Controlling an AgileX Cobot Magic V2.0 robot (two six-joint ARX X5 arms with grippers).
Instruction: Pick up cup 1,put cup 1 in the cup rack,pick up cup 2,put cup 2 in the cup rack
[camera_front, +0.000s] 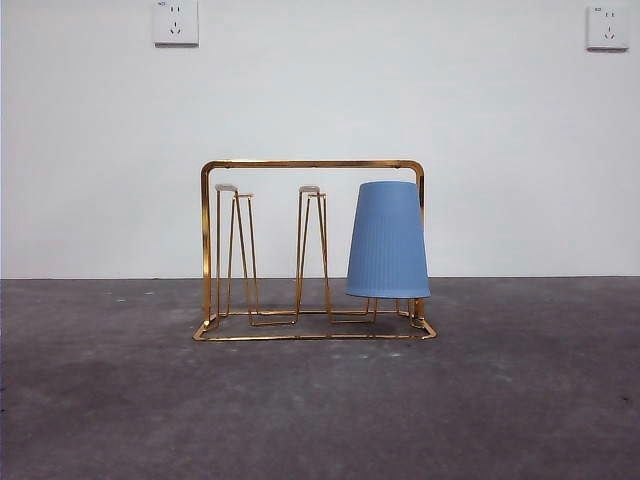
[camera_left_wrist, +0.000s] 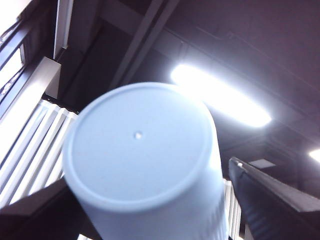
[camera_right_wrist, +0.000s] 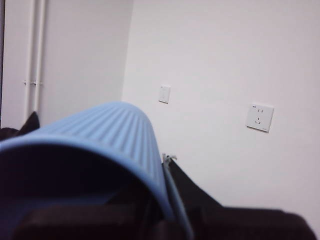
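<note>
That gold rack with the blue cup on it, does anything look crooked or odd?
Nothing stands out. The blue cup sits upside down and straight at one end of the gold rack, whose other prongs are bare. The right hand holds another blue cup, and the left is open around its base.

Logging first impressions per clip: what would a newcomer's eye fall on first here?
A blue ribbed cup stands upside down on the right end of the gold cup rack, mid-table in the front view. Both wrist views are filled with blue too: the left pincer is open around a second cup, base to the camera; the right pincer holds that same cup, mouth to the camera.
</note>
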